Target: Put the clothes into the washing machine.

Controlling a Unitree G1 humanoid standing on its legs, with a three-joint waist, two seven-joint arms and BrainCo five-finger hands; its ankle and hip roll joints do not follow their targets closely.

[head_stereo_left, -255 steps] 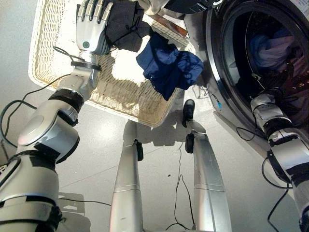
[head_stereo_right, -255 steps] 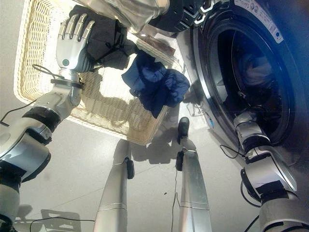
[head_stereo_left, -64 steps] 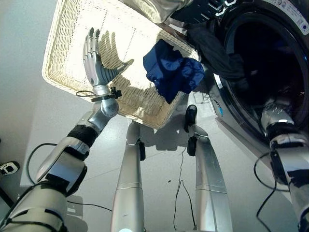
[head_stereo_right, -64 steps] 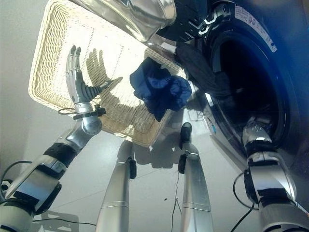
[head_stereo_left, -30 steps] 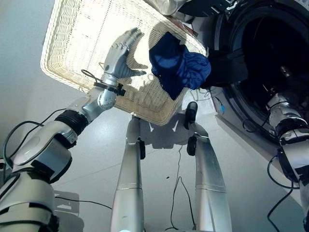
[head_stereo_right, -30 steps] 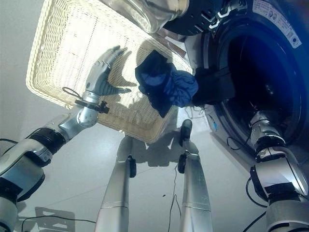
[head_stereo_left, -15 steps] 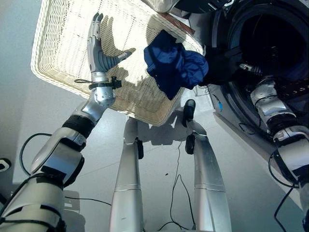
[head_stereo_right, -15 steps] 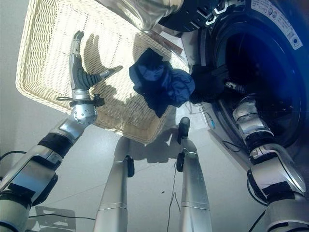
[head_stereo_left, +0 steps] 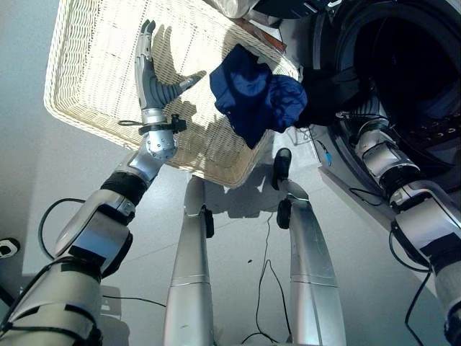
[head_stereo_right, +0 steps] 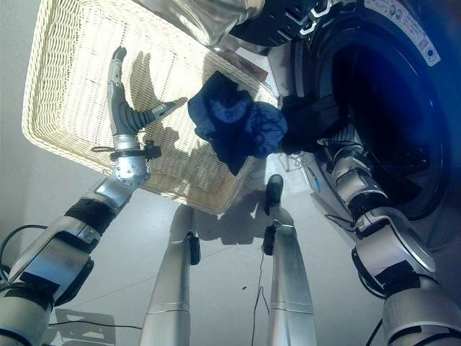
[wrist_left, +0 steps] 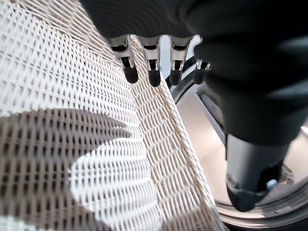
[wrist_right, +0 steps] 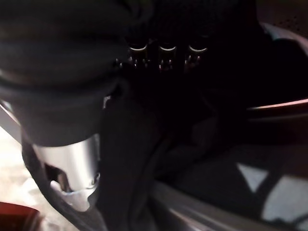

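A dark blue garment (head_stereo_left: 252, 90) hangs bunched over the near right rim of the pale wicker basket (head_stereo_left: 86, 65). To its right, a black garment (head_stereo_left: 328, 90) lies on the lower rim of the washing machine's round opening (head_stereo_left: 403, 65). My right hand (wrist_right: 166, 52) is buried in that black garment (wrist_right: 144, 159), with its fingers spread open in the cloth and its thumb beside it. My left hand (head_stereo_left: 150, 76) is held open above the basket's woven floor, fingers (wrist_left: 151, 72) straight, holding nothing.
The basket stands on a grey floor just left of the washer. A reddish-brown thing (head_stereo_left: 259, 32) lies at the basket's far right edge. A small white and black object (head_stereo_left: 6, 247) sits on the floor at the far left.
The black garment has gone from the basket to the washer's rim. My right hand has moved out of the drum into that garment. My left hand has hardly moved in the last half second.
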